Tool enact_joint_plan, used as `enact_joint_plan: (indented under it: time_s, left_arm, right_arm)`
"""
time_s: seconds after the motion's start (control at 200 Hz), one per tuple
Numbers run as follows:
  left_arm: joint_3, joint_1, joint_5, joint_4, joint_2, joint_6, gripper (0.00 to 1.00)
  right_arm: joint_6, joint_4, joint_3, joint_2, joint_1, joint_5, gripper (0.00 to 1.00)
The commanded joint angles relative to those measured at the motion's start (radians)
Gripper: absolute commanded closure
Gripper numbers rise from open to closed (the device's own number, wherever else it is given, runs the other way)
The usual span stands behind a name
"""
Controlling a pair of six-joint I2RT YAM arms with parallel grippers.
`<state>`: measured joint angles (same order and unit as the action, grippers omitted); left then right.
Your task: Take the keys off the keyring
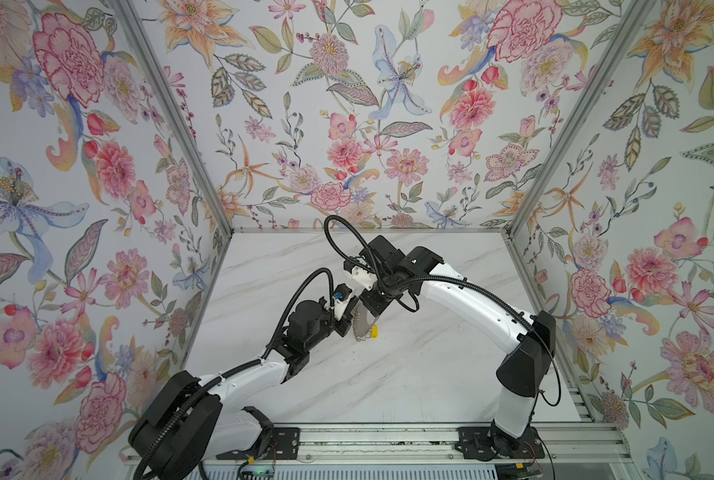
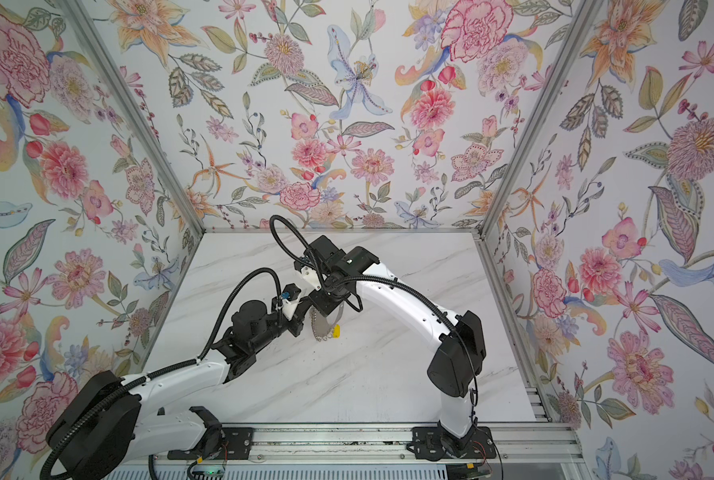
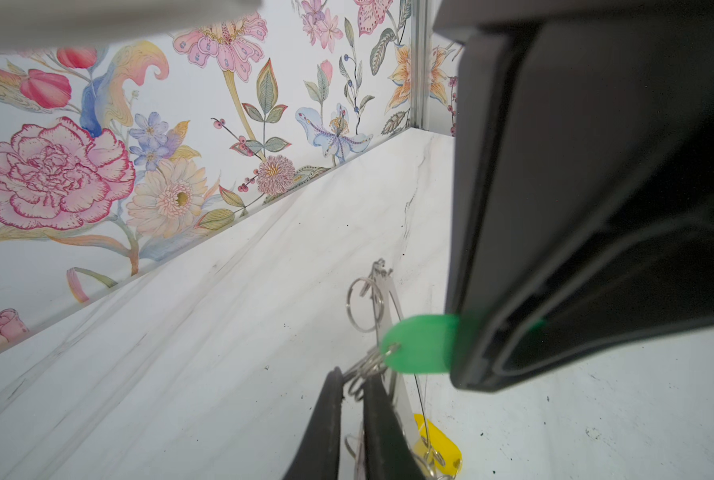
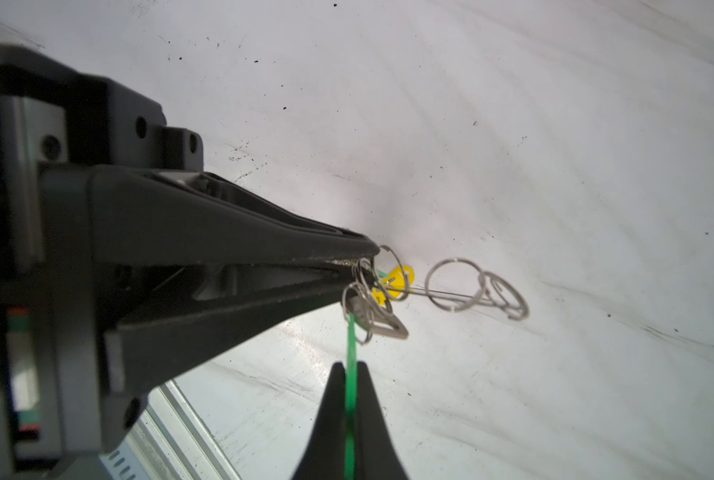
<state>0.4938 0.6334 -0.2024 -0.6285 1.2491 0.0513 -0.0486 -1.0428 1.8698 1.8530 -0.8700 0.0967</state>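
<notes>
The keyring (image 1: 362, 326), a grey toothed plate edged with wire rings, hangs well above the marble table in both top views. My left gripper (image 3: 353, 376) is closing on the keyring's wire rings (image 3: 363, 368) from the left. My right gripper (image 4: 350, 365) is shut on a green key tag (image 4: 352, 345) that hangs from one ring. The same green tag (image 3: 419, 345) sticks out of the right gripper's black fingers in the left wrist view. A yellow key tag (image 1: 374, 331) hangs on the plate's far side, and it also shows (image 4: 396, 282) past the left gripper's fingertips (image 4: 363, 253).
Loose-hanging wire rings (image 4: 455, 282) stand out beyond the grip. The white marble table (image 1: 409, 374) is walled by floral panels on three sides. An aluminium rail (image 1: 367, 440) carrying both arm bases runs along the front edge.
</notes>
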Motion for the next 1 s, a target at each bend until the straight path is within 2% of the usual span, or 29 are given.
enact_joint_plan:
  time_s: [0.0, 0.26, 0.606, 0.996]
  left_arm:
    - [0.002, -0.006, -0.006, -0.012, -0.026, 0.001, 0.89]
    - [-0.043, -0.006, 0.009, -0.052, -0.058, 0.010, 1.00]
    - [-0.068, -0.006, 0.005, -0.091, -0.075, 0.028, 1.00]
    - [-0.073, -0.006, 0.000, -0.109, -0.091, 0.044, 1.00]
  right_arm:
    - [-0.011, 0.024, 0.010, -0.009, 0.004, 0.012, 0.96]
    - [0.030, 0.061, -0.029, -0.032, 0.041, 0.021, 0.97]
    - [0.097, 0.149, -0.152, -0.084, 0.115, 0.117, 0.97]
    - [0.096, 0.193, -0.234, -0.079, 0.152, 0.170, 0.98]
